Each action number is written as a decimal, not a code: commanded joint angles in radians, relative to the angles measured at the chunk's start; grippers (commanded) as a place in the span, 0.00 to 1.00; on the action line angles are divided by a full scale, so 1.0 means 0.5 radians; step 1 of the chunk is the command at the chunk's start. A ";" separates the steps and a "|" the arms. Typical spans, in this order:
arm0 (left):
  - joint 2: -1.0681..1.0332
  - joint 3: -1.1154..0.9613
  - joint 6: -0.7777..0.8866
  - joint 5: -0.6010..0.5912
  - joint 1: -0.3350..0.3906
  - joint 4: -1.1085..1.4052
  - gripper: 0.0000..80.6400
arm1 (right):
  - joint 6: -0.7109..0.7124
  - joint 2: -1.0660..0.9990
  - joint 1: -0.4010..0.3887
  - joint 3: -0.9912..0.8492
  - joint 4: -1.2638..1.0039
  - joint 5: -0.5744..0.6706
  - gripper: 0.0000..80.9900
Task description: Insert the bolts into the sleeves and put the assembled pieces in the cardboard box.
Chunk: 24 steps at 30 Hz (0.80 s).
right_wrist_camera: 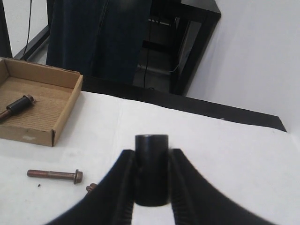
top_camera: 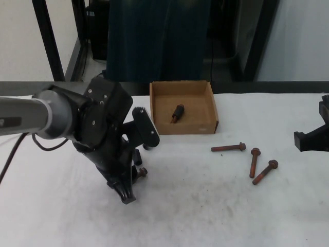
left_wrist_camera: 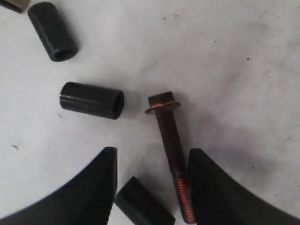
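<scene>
The right pincer point(right_wrist_camera: 151, 153) clamps a black sleeve point(right_wrist_camera: 151, 176); the left pincer point(left_wrist_camera: 153, 152) (fingers apart) straddles a bolt point(left_wrist_camera: 169, 136).

the cardboard box point(top_camera: 185, 126) is plain brown. the bolts point(top_camera: 228, 148) near the box are coppery rust. the sleeves point(left_wrist_camera: 92, 100) are matt black, as is the sleeve point(right_wrist_camera: 151, 180) in the black right gripper point(right_wrist_camera: 151, 157). the cloth point(top_camera: 216, 211) under the box is white, smudged grey.
</scene>
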State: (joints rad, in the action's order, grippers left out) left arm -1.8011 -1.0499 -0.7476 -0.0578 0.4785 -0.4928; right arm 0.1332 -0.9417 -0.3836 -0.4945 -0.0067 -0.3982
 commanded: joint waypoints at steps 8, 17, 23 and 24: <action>-0.006 -0.015 0.081 -0.054 0.005 0.018 0.55 | 0.005 0.023 0.012 -0.029 -0.011 0.000 0.00; -0.086 -0.015 0.178 -0.221 0.005 0.045 0.55 | 0.001 0.023 0.012 -0.029 -0.011 0.000 0.00; -0.124 -0.015 0.316 -0.339 0.005 0.049 0.52 | 0.001 0.023 0.012 -0.029 -0.011 0.000 0.00; -0.124 -0.015 0.313 -0.338 0.005 0.049 0.49 | 0.001 0.023 0.012 -0.029 -0.011 0.000 0.00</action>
State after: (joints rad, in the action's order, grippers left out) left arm -1.8495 -1.0513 -0.6040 -0.2099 0.4785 -0.4720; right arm 0.1332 -0.9417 -0.3826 -0.4945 -0.0067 -0.3982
